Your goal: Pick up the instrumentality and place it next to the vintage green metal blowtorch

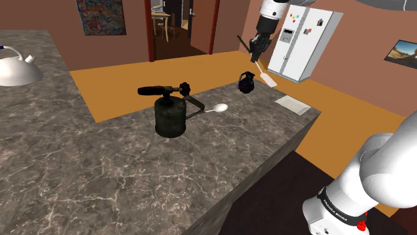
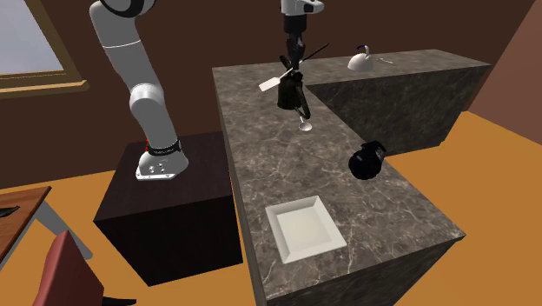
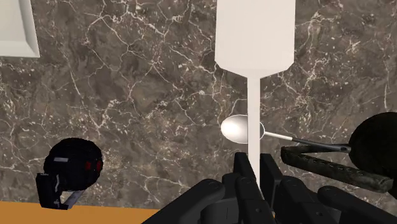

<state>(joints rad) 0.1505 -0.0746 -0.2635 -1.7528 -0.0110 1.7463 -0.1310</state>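
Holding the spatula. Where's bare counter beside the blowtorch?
Widest bare counter lies between blowtorch and kettle, toward the shoulder view's lower left. Crowded on the other side: spoon close by, then black round object, white tray. The spatula in the gripper hangs over that side.

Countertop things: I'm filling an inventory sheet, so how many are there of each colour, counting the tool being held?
White or pale: 5 (flat-bladed spatula held by the end effector, square tray, spoon, domed kettle, small utensil beside the kettle)
Black: 1 (round bulbous object)
Dark green: 1 (metal blowtorch)
Total: 7
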